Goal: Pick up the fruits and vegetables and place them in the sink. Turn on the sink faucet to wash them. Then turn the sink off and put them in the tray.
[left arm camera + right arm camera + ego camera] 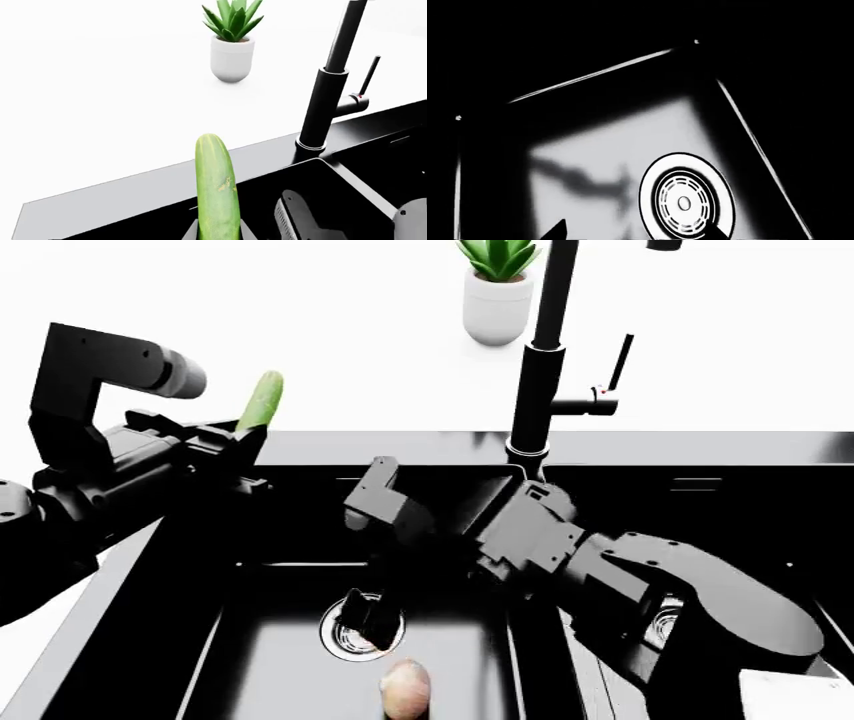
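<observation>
My left gripper [244, 436] is shut on the bright-green cucumber [260, 400], held upright above the back left corner of the black sink [267, 670]. In the left wrist view the cucumber [217, 185] stands between the left gripper's [218, 231] fingers. The pale onion [407, 687] lies on the left basin's floor near the drain [344, 638]. My right gripper [367, 616] hangs open and empty in that basin, just over the drain [686, 200]; it is at the bottom edge of the right wrist view [635, 235]. The black faucet [547, 360] with its side lever [617, 365] stands behind the sink. The tray is out of view.
A white pot with a green plant [498, 300] stands on the white counter behind the faucet; it also shows in the left wrist view [232, 55]. The faucet [330, 95] rises well off to the left gripper's right. My right arm [641, 575] lies across the divider between the basins.
</observation>
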Robot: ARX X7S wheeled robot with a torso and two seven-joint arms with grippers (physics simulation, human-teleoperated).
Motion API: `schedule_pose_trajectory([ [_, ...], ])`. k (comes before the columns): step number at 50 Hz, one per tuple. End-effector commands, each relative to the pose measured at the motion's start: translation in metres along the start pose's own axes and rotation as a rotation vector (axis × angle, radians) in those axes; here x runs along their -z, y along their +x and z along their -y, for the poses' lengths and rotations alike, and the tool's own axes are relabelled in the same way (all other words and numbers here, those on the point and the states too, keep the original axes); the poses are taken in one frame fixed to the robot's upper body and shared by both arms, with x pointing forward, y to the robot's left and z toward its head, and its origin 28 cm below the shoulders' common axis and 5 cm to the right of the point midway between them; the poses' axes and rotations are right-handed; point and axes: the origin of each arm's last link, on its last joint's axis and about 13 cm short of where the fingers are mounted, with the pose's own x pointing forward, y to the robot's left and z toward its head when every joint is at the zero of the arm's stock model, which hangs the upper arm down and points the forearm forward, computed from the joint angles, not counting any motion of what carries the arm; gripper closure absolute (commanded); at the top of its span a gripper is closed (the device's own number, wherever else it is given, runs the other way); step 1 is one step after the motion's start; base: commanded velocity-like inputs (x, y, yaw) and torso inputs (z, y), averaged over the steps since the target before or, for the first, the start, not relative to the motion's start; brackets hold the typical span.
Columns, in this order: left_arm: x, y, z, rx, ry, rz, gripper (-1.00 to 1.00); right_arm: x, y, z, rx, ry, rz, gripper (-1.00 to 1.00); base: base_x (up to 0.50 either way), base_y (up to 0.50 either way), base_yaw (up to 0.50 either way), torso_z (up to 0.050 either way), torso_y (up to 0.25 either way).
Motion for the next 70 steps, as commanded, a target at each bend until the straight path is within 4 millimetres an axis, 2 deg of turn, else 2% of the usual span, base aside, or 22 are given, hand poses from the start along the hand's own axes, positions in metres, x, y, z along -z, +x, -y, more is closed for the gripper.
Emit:
schedule_pose_trajectory([
  [1,-0.022,0.013,0.005,0.071,0.099,-0.031,1.00,-0.021,-0.075,0.000,0.184,0.053,0.299,-1.00,0.00,0.00,0.00,0.000,0.000],
  [8,-0.033,0.038,0.011,0.164,0.183,-0.107,1.00,0.013,-0.130,-0.016,0.370,0.174,0.436,-1.00,0.00,0.00,0.00,0.000,0.000],
  [14,-0.024,0.055,0.022,0.232,0.230,-0.194,1.00,0.035,-0.160,-0.035,0.474,0.237,0.523,-1.00,0.00,0.00,0.00,0.000,0.000],
  [20,-0.020,0.065,0.027,0.278,0.275,-0.270,1.00,0.046,-0.185,-0.052,0.539,0.265,0.582,-1.00,0.00,0.00,0.00,0.000,0.000],
  [29,-0.009,0.074,0.025,0.323,0.343,-0.419,1.00,0.062,-0.197,-0.067,0.597,0.314,0.641,-1.00,0.00,0.00,0.00,0.000,0.000],
  [32,0.004,0.081,0.021,0.345,0.370,-0.501,1.00,0.068,-0.205,-0.074,0.634,0.330,0.657,-1.00,0.00,0.00,0.00,0.000,0.003],
  [41,0.039,0.126,0.019,0.380,0.415,-0.620,1.00,0.091,-0.217,-0.090,0.704,0.384,0.684,-1.00,0.00,0.00,0.00,0.000,0.000],
  [50,0.070,0.138,0.026,0.442,0.431,-0.729,1.00,0.105,-0.224,-0.102,0.744,0.424,0.682,-1.00,0.00,0.00,0.00,0.000,0.000],
  [54,0.093,0.147,0.025,0.458,0.412,-0.789,1.00,0.110,-0.225,-0.107,0.762,0.440,0.676,-1.00,0.00,0.00,0.00,0.000,0.000],
  [59,0.112,0.160,0.020,0.449,0.365,-0.824,1.00,0.114,-0.223,-0.105,0.769,0.465,0.661,-1.00,0.00,0.00,0.00,0.000,0.000],
  [65,0.114,0.171,0.011,0.436,0.334,-0.842,1.00,0.118,-0.215,-0.097,0.759,0.492,0.651,-1.00,0.00,0.00,0.00,0.000,0.000],
  [70,0.131,0.176,0.009,0.428,0.314,-0.872,1.00,0.118,-0.211,-0.094,0.749,0.501,0.645,-1.00,0.00,0.00,0.00,0.000,0.000],
])
